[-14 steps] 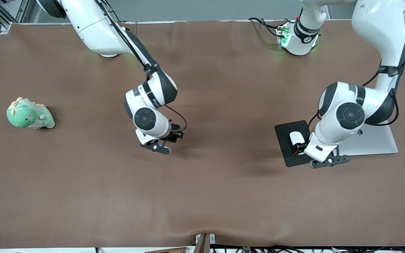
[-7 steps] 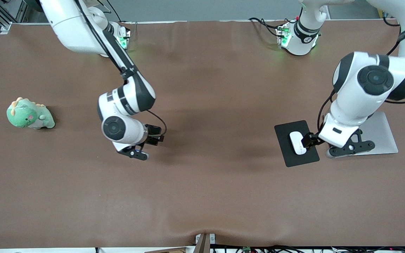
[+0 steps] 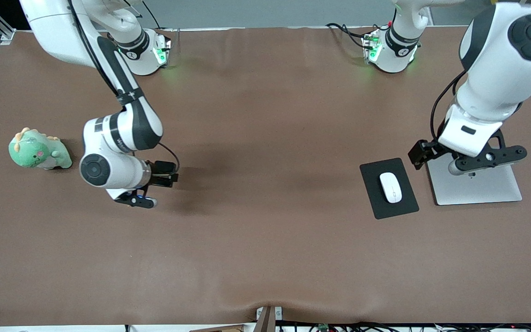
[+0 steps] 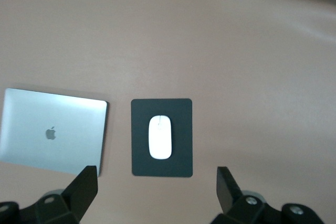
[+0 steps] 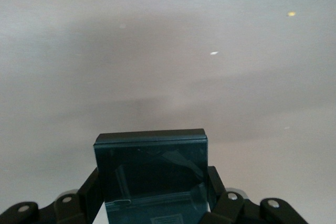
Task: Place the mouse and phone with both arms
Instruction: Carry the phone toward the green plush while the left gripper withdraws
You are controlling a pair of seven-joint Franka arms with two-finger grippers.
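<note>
Half done: one of the two items looks placed, the other is not yet set down.
Mouse: the mouse lies flat on the black pad, beside the closed laptop, toward the left arm's end of the table.
Left gripper: the left gripper hangs over the laptop's edge, fingers spread wide and empty.
Phone: the phone is pinched between the fingers of the right gripper, above bare table near the green plush toy.
Left to do: judging by this, the phone needs lowering and releasing; its spot is not evident.
</note>
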